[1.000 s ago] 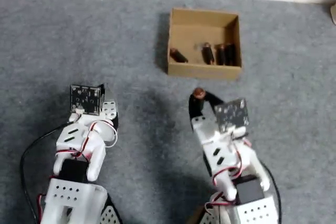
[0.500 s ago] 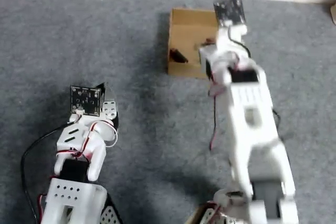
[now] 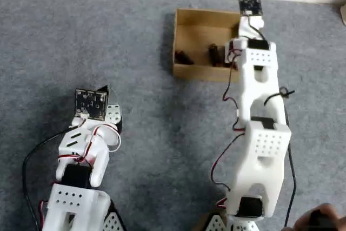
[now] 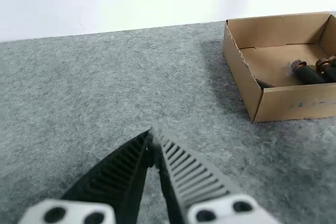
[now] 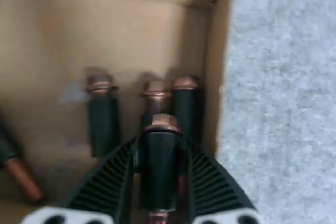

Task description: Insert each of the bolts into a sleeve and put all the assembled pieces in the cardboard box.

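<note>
The cardboard box [image 3: 190, 21] stands at the far middle of the grey mat. My right arm [image 3: 259, 85] is stretched out over the box's right side. My right gripper [image 5: 160, 150] is shut on an assembled piece [image 5: 159, 156], a black sleeve with a copper bolt head, held just above the box floor. Under it three assembled pieces [image 5: 102, 114] lie side by side against the box wall, and another [image 5: 16, 174] lies apart. My left gripper [image 4: 153, 148] is shut on nothing, well above the mat, well short of the box [image 4: 262, 95].
The grey mat [image 3: 146, 150] between the two arms and in front of the box is open. My left arm [image 3: 86, 144] sits at the near left. A white wall edge runs behind the box.
My right arm has swung from in front of the box out over it, carrying the assembled piece down inside. The left arm has stayed put.
</note>
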